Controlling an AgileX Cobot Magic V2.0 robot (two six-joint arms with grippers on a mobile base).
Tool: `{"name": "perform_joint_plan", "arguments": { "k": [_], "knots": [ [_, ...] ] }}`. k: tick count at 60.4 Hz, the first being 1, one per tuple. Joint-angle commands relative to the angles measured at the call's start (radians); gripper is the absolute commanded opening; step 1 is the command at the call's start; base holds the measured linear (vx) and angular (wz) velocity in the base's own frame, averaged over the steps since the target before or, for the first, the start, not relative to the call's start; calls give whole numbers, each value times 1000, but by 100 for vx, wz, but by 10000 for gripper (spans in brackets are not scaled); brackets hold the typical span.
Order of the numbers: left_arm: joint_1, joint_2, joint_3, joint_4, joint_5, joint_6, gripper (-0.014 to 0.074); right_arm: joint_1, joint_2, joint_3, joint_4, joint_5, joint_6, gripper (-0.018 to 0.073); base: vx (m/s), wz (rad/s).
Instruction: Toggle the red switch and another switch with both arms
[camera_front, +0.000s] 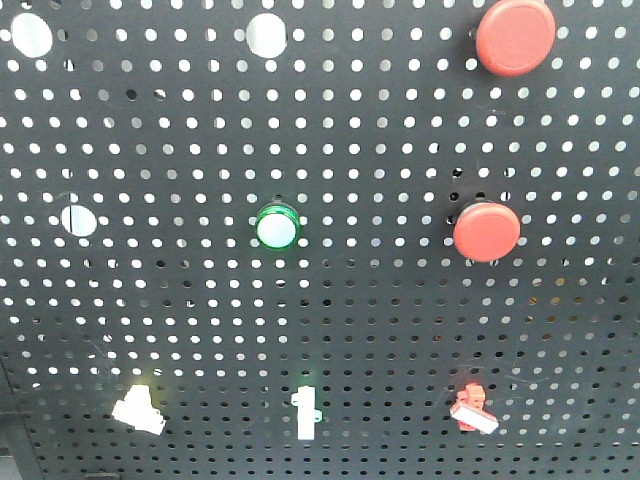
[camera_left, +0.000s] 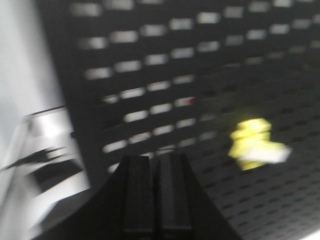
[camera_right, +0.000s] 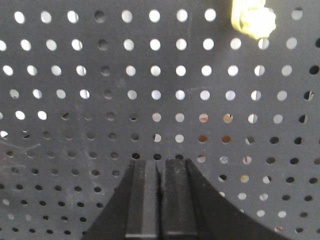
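front-facing view shows a black perforated panel (camera_front: 380, 150); left hand (camera_left: 154, 165) and right hand (camera_right: 160, 167) are clenched, empty.

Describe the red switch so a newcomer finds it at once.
On the black pegboard, look down the right side, below the two big round red buttons. In the bottom row, the red switch is rightmost: small, the only red toggle there, with a short white lever.
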Motion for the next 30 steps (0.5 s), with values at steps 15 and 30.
{"name": "perform_joint_plan", "arguments": {
  "k": [15, 30],
  "knots": [
    [-115, 162, -108, -10, -173, -7, 2, -3, 6, -36, -3, -87, -3, -6, 0, 0],
    [-144, 234, -169, -11, -167, 0, 2, -3, 6, -36, -3, -87, -3, -6, 0, 0]
  ]
}}
